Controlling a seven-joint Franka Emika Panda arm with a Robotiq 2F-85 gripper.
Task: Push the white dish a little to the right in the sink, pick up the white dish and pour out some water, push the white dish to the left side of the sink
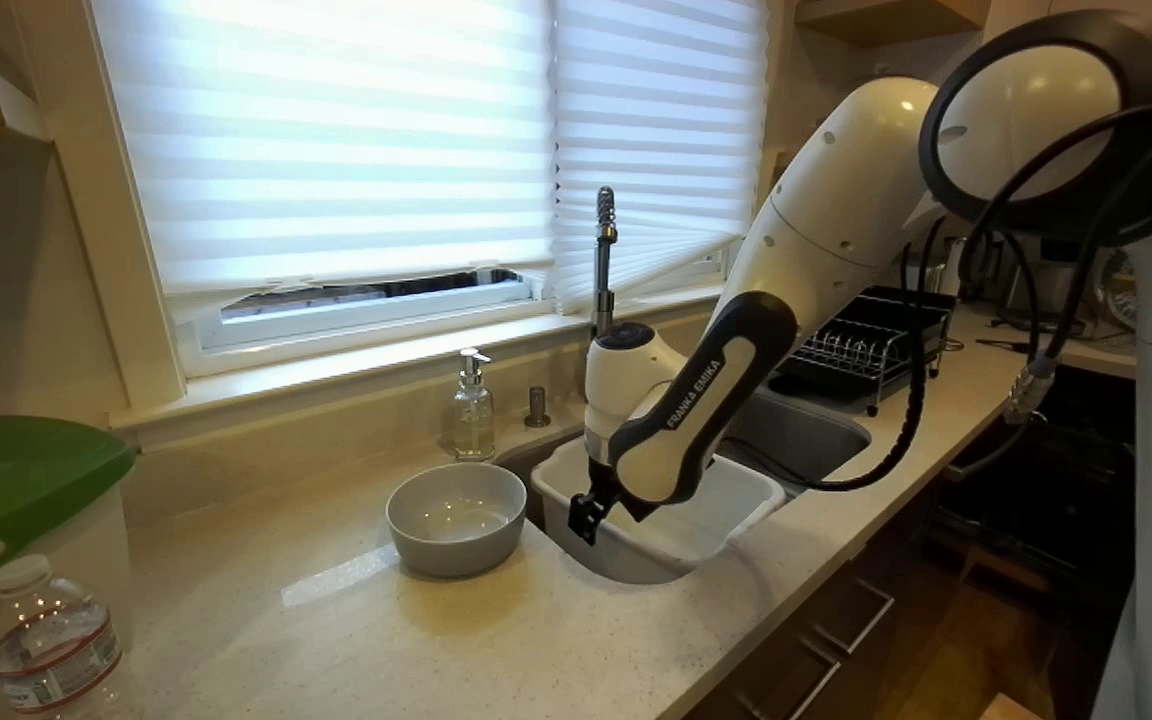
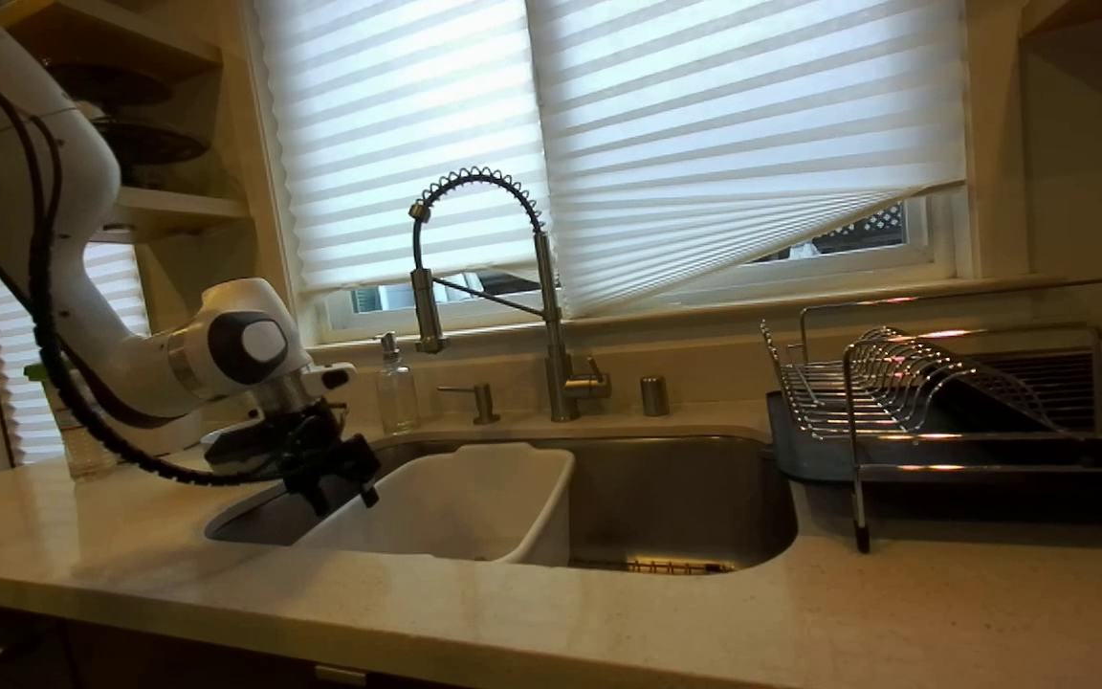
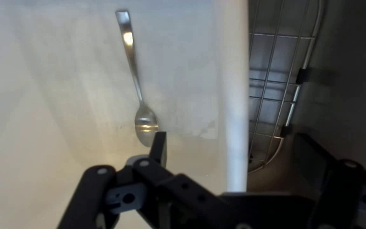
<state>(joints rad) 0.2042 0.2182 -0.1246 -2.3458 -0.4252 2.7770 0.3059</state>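
The white dish (image 1: 736, 500), a deep rectangular tub, sits in the dark grey sink (image 1: 796, 430). In an exterior view, the dish (image 2: 484, 498) stands in the left and middle part of the sink (image 2: 675, 488), with bare basin to its right. My gripper (image 1: 591, 515) is over the dish's near-left end in that view (image 2: 345, 493). In the wrist view the gripper (image 3: 233, 149) is open, one finger over the inside of the dish, the other outside; the dish's rim (image 3: 237, 105) runs between them, untouched by either finger. A spoon (image 3: 146, 124) lies on the dish's bottom.
A round grey bowl (image 1: 456, 530) stands on the counter beside the sink. A soap dispenser (image 2: 396, 388) and chrome faucet (image 2: 556, 354) stand behind it. A dish rack (image 2: 943, 411) is at the right. A wire grid (image 3: 275, 79) lies on the sink floor.
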